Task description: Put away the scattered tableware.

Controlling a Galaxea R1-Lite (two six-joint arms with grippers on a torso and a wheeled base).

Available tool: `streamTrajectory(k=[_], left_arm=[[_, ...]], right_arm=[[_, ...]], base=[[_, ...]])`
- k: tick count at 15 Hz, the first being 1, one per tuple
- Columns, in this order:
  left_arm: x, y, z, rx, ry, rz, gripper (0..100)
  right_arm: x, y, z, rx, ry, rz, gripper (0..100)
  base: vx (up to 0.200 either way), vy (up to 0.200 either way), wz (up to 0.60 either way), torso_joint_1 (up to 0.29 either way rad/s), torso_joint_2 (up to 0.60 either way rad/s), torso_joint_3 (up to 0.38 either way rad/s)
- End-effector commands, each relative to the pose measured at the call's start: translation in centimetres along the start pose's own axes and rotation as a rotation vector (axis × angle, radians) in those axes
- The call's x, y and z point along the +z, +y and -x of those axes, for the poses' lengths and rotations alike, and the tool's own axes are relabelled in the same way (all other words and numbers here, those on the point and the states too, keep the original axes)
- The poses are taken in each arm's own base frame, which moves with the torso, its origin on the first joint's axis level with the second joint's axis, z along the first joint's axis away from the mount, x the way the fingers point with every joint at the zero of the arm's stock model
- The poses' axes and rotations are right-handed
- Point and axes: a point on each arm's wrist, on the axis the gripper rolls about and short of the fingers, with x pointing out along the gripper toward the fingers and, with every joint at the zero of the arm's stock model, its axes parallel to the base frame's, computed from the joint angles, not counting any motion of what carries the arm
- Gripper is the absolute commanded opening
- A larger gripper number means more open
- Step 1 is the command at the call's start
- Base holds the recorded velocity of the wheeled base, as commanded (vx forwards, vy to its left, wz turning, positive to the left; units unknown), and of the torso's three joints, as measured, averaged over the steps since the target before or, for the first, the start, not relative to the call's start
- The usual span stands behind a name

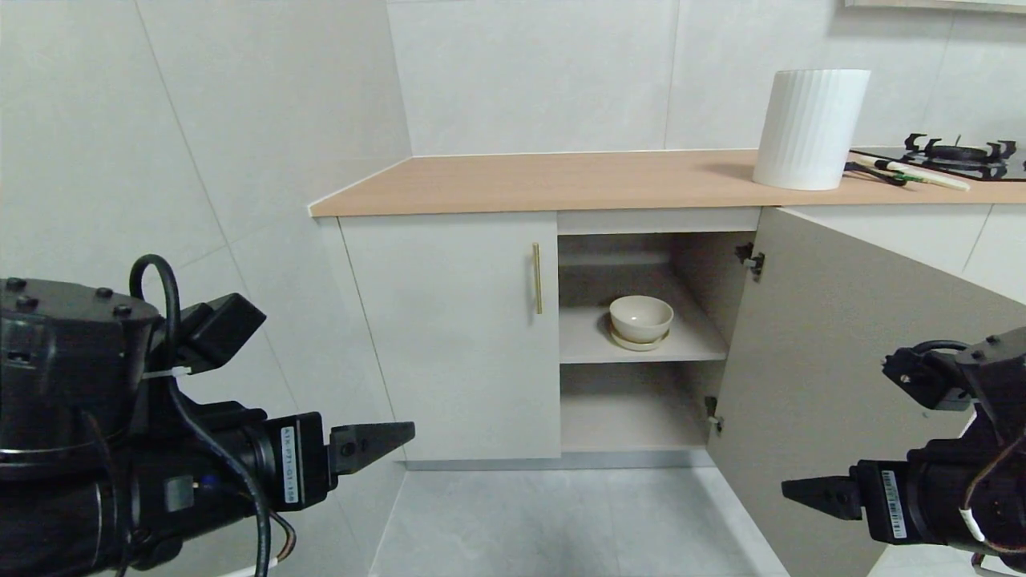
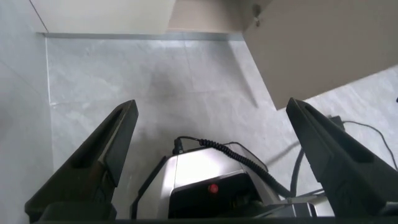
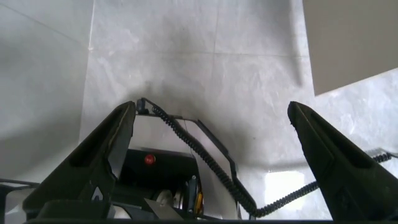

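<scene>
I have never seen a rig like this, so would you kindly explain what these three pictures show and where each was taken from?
It is a two-armed robot in a kitchen. The wide picture comes from its head camera: the left gripper and right gripper sit low at either side. The other two come from wrist cameras, looking past open, empty fingers at the floor. Ahead, a cupboard door stands open; on the shelf inside a bowl rests on a plate. On the countertop stand a white ribbed container and some utensils.
</scene>
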Motion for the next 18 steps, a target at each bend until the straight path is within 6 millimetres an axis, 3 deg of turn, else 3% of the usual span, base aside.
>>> streamTrajectory(k=[1, 7, 14, 18], left_arm=[[0.0, 0.0, 0.0, 0.001, 0.001, 0.001, 100], [-0.2, 0.1, -0.1, 0.005, 0.007, -0.014, 100], [-0.3, 0.2, -0.1, 0.008, 0.009, -0.025, 100], [-0.3, 0.2, -0.1, 0.008, 0.009, -0.025, 100]], right_arm=[[0.0, 0.1, -0.1, -0.001, 0.005, 0.002, 100], [0.0, -0.1, 0.3, -0.006, -0.008, 0.006, 100], [-0.4, -0.8, 0.7, -0.106, 0.016, 0.053, 100], [0.0, -2.3, 0.5, -0.191, 0.036, 0.047, 100]], base=[[0.0, 0.0, 0.0, 0.0, 0.0, 0.0], [0.0, 0.0, 0.0, 0.0, 0.0, 0.0], [0.0, -0.2, 0.0, 0.004, 0.0, 0.004], [0.0, -0.2, 0.0, 0.005, 0.0, 0.002]])
